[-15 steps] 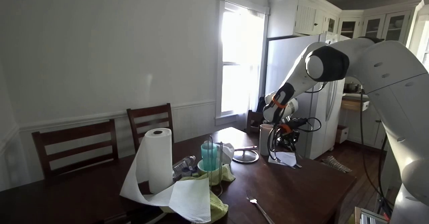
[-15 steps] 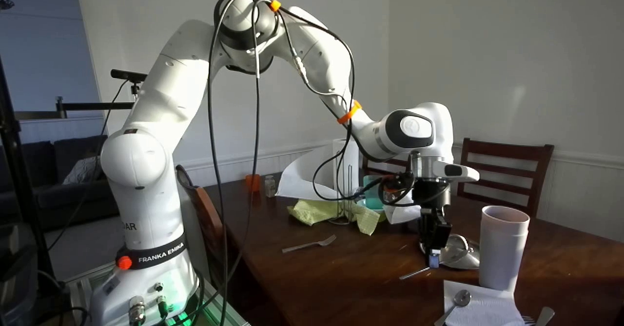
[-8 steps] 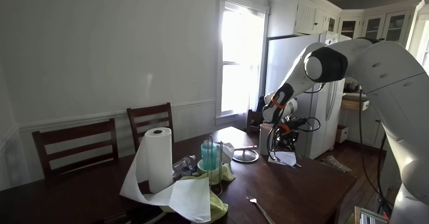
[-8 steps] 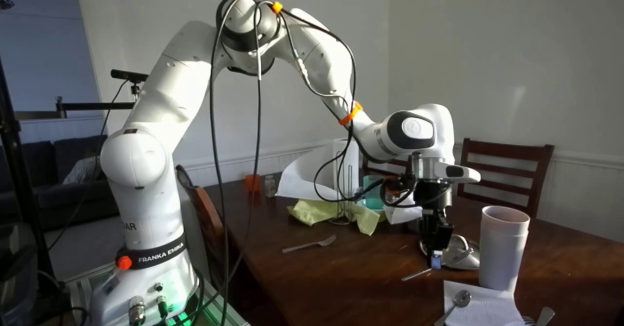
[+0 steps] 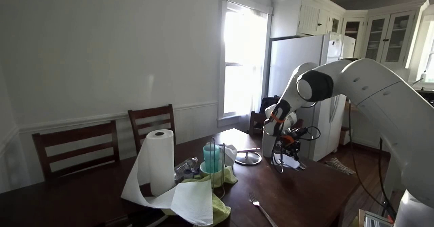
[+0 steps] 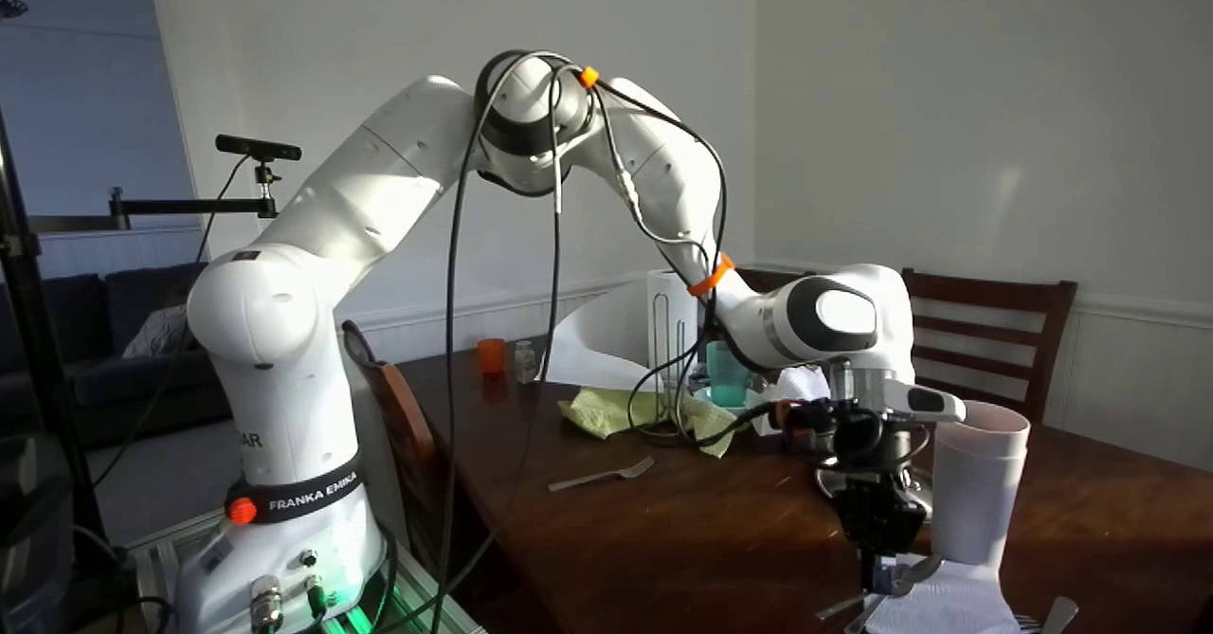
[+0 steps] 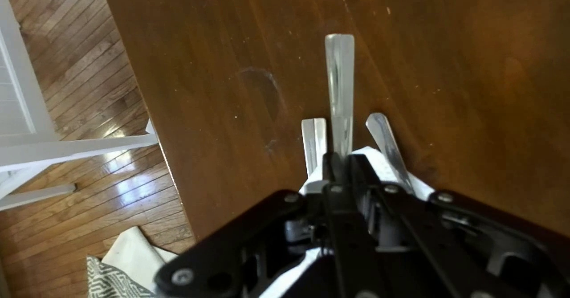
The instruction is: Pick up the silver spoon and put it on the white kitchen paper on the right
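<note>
- In the wrist view, the fingers (image 7: 329,171) rise from the bottom edge and stand almost together near the centre of the frame, pinching the silver spoon (image 7: 341,93) between them; its handle points to the top of the frame.
- White kitchen paper (image 7: 377,161) shows behind the fingers, on the wooden table (image 7: 467,88). A square-ended silver handle (image 7: 314,142) lies just left of the spoon and a round-ended silver handle (image 7: 387,144) just right of it; the rest of both is hidden.
- Floorboards (image 7: 84,88) fill the left of that frame, with a patterned cloth (image 7: 113,280) at lower left.
- In an exterior view, the robot arm (image 6: 521,108) arches from lower left to lower right. The spoon shows on both sides of the fingers, handle to the lower left, bowl to the right, over the left part of the paper; whether it touches cannot be told.
- A tall pale cup (image 6: 981,487) stands upright at the paper's upper edge. A fork (image 6: 602,476) lies well to the left, near a yellow-green cloth (image 6: 606,411) and a teal cup (image 6: 728,373).
- In an exterior view, the paper roll (image 5: 162,162) stands left of centre and the refrigerator (image 5: 295,54) at upper right. The fingers, right of centre, are too small and dark there to read.
</note>
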### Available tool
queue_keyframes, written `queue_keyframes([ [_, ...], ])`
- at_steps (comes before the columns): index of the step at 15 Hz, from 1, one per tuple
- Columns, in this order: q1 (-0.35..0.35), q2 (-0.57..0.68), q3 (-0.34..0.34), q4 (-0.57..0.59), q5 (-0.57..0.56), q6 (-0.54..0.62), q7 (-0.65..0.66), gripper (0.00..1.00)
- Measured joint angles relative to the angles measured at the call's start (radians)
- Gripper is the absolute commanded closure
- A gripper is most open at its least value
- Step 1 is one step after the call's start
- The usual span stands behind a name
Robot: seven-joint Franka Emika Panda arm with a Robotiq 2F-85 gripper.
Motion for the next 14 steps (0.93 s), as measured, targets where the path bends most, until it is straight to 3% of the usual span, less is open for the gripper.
queue_keyframes([
  [6,-0.021,0.134,0.015,0.119,0.000,0.000,-0.088,0.98],
  [14,-0.031,0.165,0.040,0.231,0.001,-0.073,-0.164,0.98],
])
